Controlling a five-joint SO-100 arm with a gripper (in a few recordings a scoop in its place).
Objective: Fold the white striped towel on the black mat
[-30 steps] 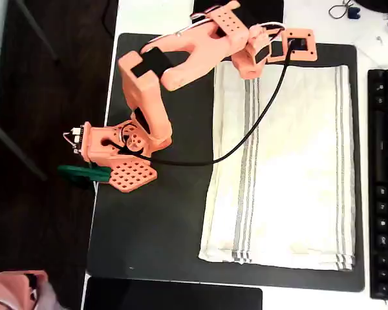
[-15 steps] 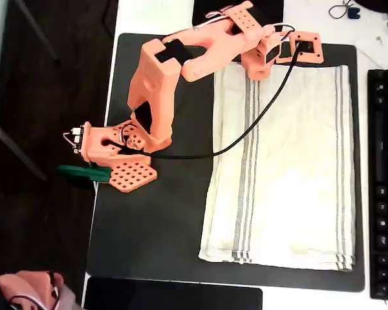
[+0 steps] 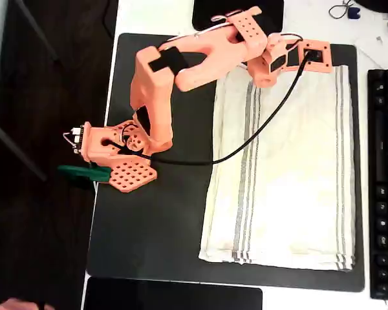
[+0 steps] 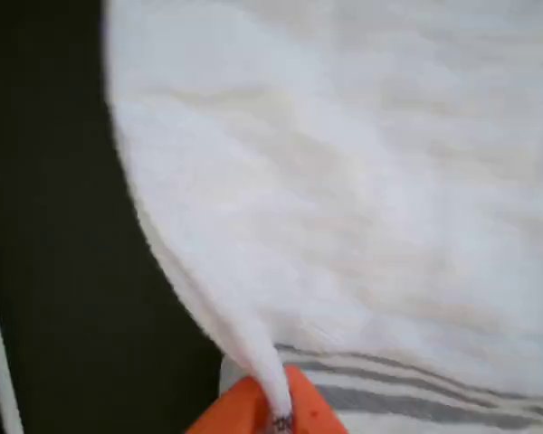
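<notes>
Looking at the wrist view, the gripper [image 4: 276, 411] has its orange finger [image 4: 244, 407] closed on a pinch of the towel [image 4: 344, 199], with the edge rising up into it like a little tent. So it's clamped on the cloth, not empty.

Overhead, the towel [image 3: 284, 174] lies spread flat on the right half of the mat [image 3: 155, 226], stripes running top to bottom, and the gripper [image 3: 271, 68] sits at the towel's top edge, near the left stripe group.

My take on doing this fold well: lift just enough that the held edge clears the rest of the cloth, then carry it straight toward the bottom edge along the stripes. Drift sideways and the edges won't line up. Only 1 point is pinched, so the far-right corner may lag and crease. The black cable [image 3: 258, 123] drapes across the towel and could drag on it.
</notes>
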